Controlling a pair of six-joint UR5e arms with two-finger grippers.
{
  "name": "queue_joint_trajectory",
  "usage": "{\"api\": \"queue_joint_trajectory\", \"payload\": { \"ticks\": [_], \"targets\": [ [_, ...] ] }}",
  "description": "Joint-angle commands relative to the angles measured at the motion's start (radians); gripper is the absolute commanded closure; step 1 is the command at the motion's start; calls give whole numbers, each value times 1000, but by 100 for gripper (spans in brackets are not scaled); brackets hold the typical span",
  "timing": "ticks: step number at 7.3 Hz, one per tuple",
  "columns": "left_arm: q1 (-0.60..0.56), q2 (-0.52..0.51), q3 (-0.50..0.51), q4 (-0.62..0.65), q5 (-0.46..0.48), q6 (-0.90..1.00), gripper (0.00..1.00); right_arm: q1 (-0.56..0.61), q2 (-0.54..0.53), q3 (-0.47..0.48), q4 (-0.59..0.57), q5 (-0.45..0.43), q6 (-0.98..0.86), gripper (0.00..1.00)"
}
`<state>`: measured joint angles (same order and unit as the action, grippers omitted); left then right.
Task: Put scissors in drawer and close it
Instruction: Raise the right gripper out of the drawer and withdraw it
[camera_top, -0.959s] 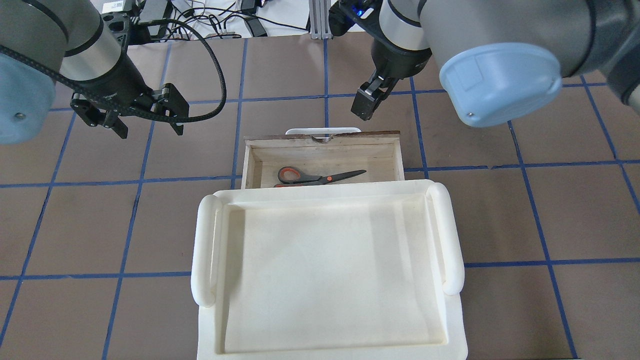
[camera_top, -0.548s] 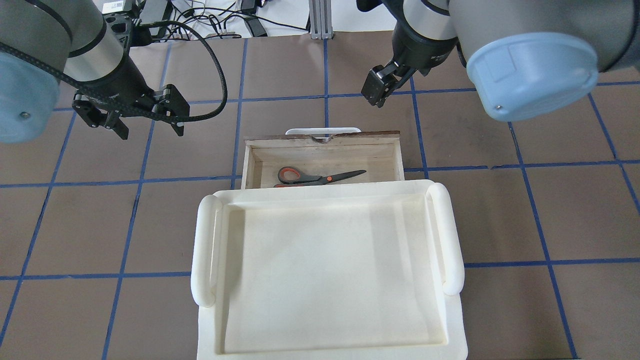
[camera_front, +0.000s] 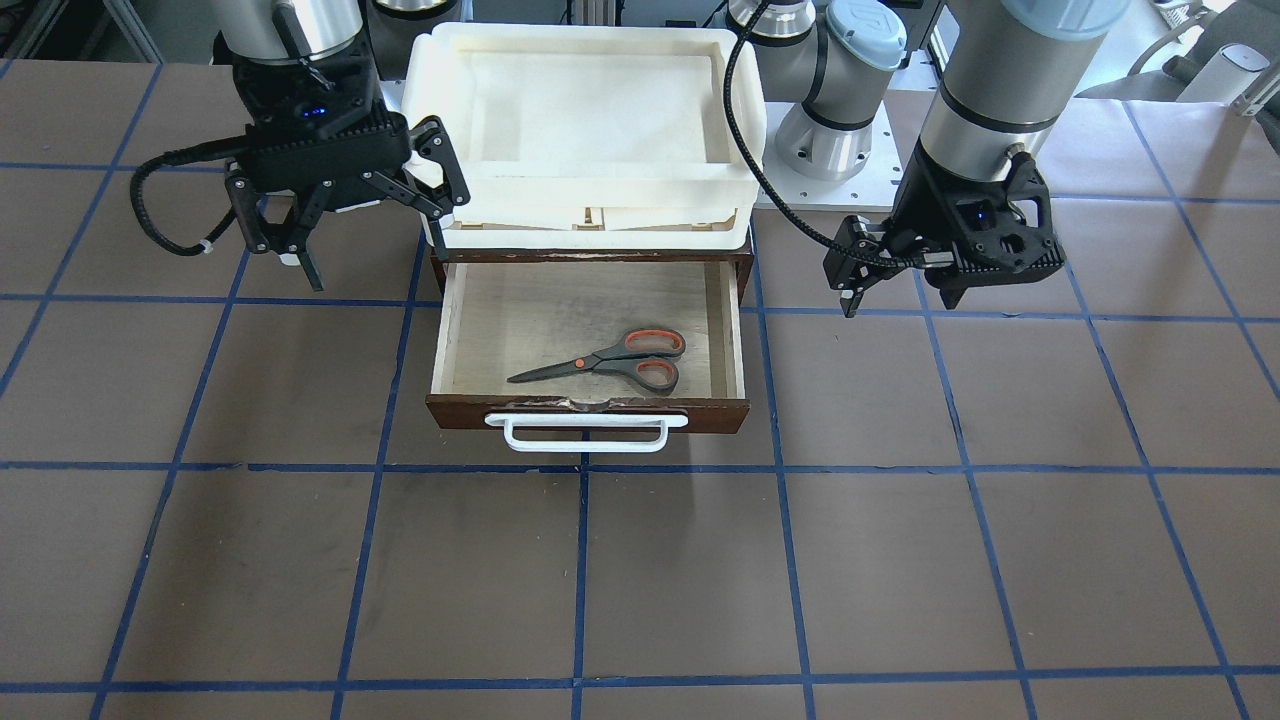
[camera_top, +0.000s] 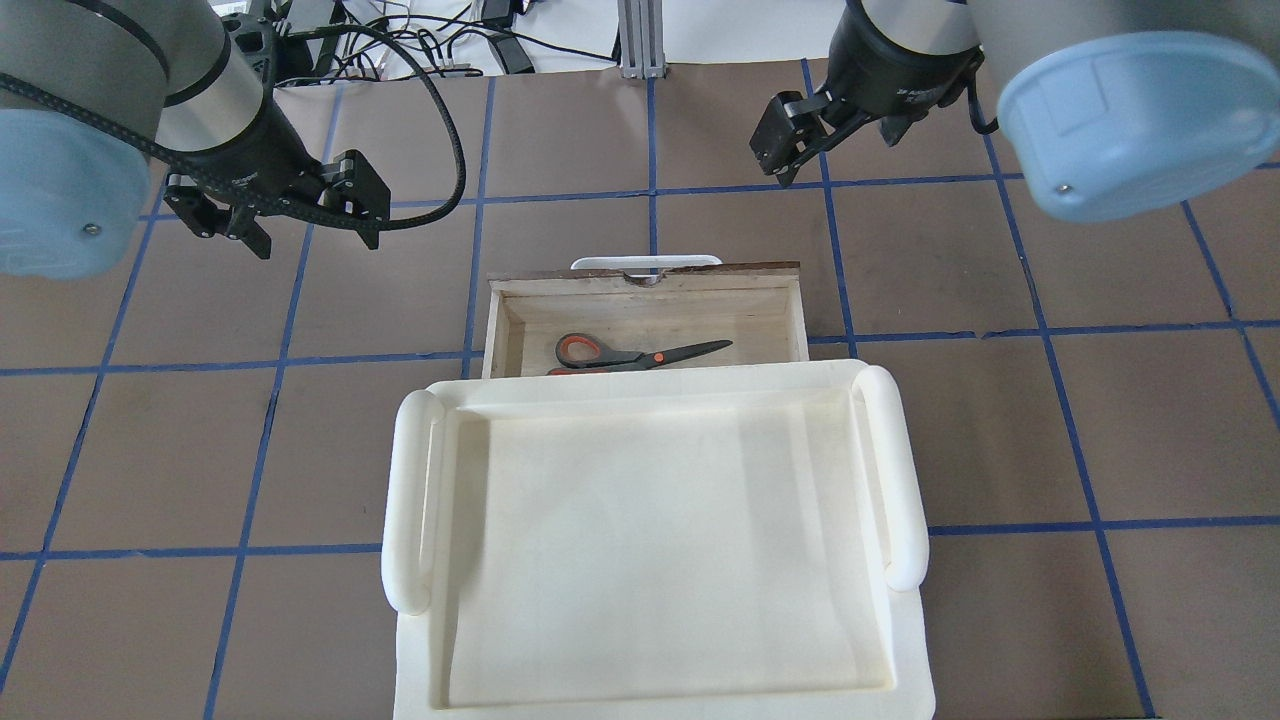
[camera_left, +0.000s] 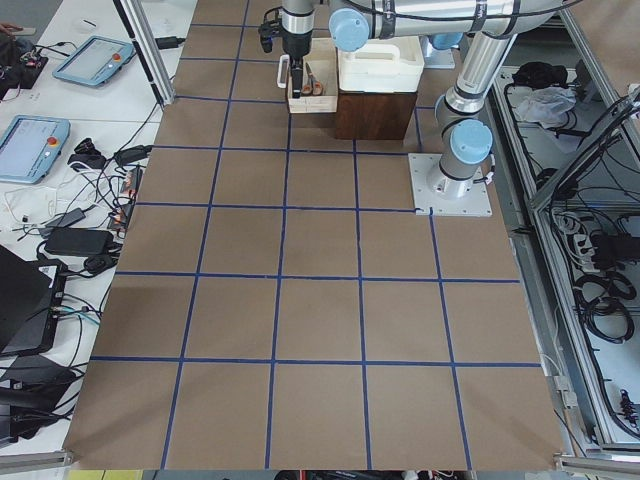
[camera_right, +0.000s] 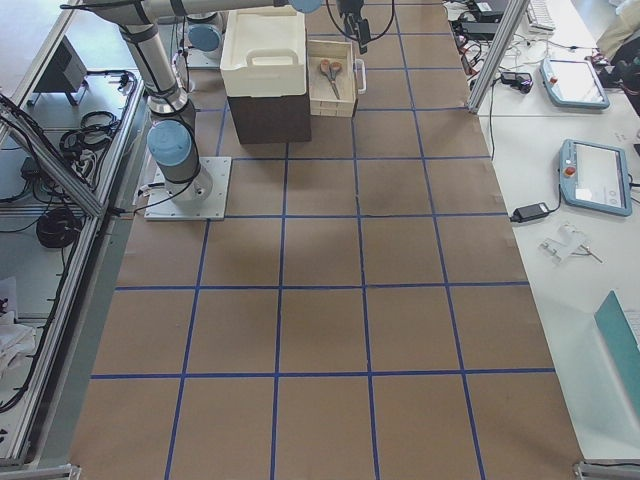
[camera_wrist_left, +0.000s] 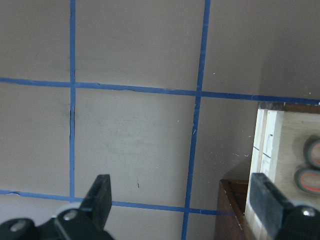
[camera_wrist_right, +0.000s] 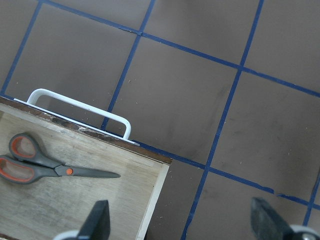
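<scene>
Nearest: cream tray (camera_top: 420, 480) seated on cabinet top. Just beyond: drawer (camera_top: 497, 320) found pulled out, not yet shut. Scissors (camera_top: 620, 355) laid flat inside on pale floor, handles left, blades pointed right. First half judged done. White handle (camera_top: 645, 261) at far front, nothing touching it. Farther out, above surface (camera_top: 1000, 420): left claw (camera_top: 317, 240) spread wide, nothing held, far-left of drawer. Right claw (camera_wrist_right: 179, 217) likewise released, empty, far-right. Remaining: drawer front to be pushed in until shut.
</scene>
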<state>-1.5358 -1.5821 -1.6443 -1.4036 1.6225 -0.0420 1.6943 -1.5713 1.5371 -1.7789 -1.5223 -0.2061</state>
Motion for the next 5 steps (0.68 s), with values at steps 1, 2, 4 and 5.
{"api": "queue_joint_trajectory", "payload": {
  "ticks": [1, 2, 4, 5],
  "targets": [
    [-44, -41, 43, 25, -3, 4, 0, -56, -41, -2, 116, 36, 30, 0],
    [-73, -80, 70, 26, -4, 4, 0, -54, -56, -2, 178, 36, 109, 0],
    [-102, -166, 118, 70, -27, -2, 0, -54, -96, 3, 293, 19, 132, 0],
    [-128, -199, 121, 99, -41, -22, 0, -59, -105, 6, 288, 21, 117, 0]
  ]
}}
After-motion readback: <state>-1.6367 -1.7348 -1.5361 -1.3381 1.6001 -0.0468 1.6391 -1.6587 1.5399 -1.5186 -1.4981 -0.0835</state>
